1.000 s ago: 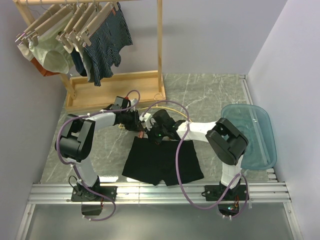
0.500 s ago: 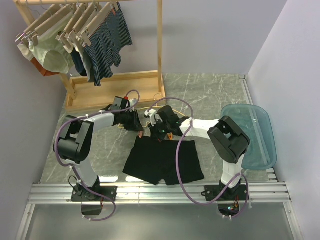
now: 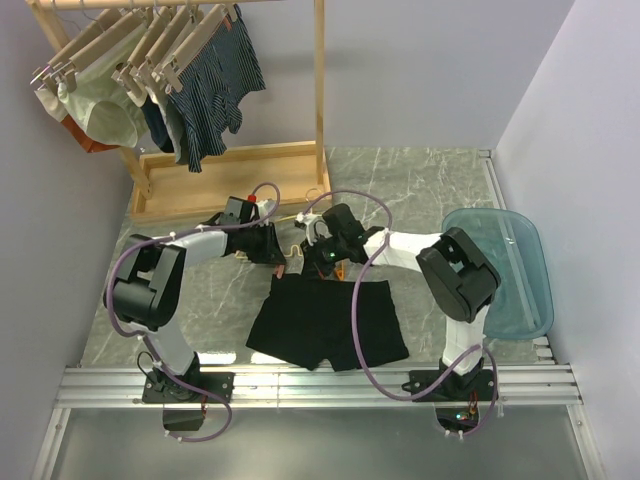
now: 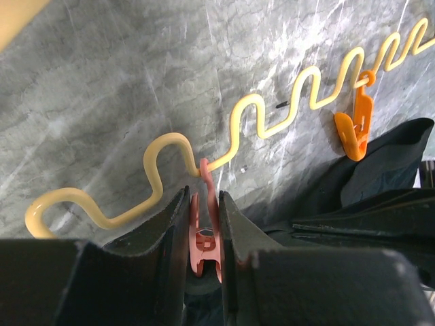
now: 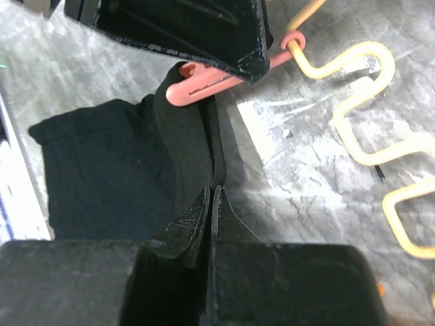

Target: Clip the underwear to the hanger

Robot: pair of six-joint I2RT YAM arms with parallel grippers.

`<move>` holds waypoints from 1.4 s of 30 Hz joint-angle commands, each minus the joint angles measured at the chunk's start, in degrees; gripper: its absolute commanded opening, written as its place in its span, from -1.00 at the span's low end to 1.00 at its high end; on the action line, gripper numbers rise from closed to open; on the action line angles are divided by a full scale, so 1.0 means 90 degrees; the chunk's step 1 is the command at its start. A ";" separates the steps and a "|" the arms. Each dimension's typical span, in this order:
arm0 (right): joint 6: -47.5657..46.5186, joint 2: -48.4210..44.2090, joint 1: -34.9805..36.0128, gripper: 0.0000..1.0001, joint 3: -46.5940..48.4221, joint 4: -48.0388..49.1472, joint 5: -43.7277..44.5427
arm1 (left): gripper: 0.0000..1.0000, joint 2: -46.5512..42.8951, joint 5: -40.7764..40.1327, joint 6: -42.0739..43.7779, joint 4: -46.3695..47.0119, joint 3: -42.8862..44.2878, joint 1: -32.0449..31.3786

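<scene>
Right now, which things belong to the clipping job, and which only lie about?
Job: black underwear, yellow hanger, its clip.
Lying about: wooden rack, striped shorts, pale green underwear, blue tray.

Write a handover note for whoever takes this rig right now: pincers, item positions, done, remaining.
Left pincer: shut on the pink clip on the wavy bar of the hanger.
Right pincer: shut on the upper edge of the underwear, held at that clip's mouth.
Done: no clip visibly bites fabric yet.
Left: seat fabric in the pink clip, then the orange clip.
</scene>
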 commanded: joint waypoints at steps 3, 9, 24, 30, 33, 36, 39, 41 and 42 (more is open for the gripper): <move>0.0130 0.0367 -0.0139 -1.00 0.0580 -0.0327 -0.0700 | -0.99 -0.0399 0.0097 0.0195 0.0403 -0.0143 0.0037; 0.0393 0.0621 -0.0149 -1.00 0.0746 -0.0445 -0.1101 | -0.99 -0.0448 0.0243 0.0098 0.0657 -0.0309 0.0037; 0.1526 0.0660 -0.0686 -1.00 0.0229 0.0766 -0.1746 | -0.99 -0.0400 0.0273 0.0195 0.0608 -0.0377 0.0056; 0.1400 0.0816 -0.0686 -1.00 0.0404 0.0533 -0.1824 | -0.99 -0.0312 0.0282 0.0234 0.0511 -0.0339 0.0056; 0.1370 0.0817 -0.0686 -1.00 0.0404 0.0484 -0.1766 | -0.91 -0.0253 0.0263 0.0263 0.0413 -0.0280 0.0056; 0.1370 0.0826 -0.0686 -1.00 0.0424 0.0435 -0.1746 | -0.79 -0.0204 0.0244 0.0293 0.0296 -0.0241 0.0056; 0.1351 0.0856 -0.0696 -1.00 0.0463 0.0386 -0.1717 | -0.62 -0.0117 0.0088 0.0312 0.0043 -0.0143 0.0056; 0.1341 0.0895 -0.0686 -1.00 0.0521 0.0328 -0.1707 | -0.57 -0.0010 0.0029 0.0332 -0.0075 -0.0046 0.0056; 0.1350 0.0895 -0.0686 -1.00 0.0531 0.0308 -0.1707 | -0.53 0.0010 -0.0010 0.0332 -0.0153 -0.0026 0.0056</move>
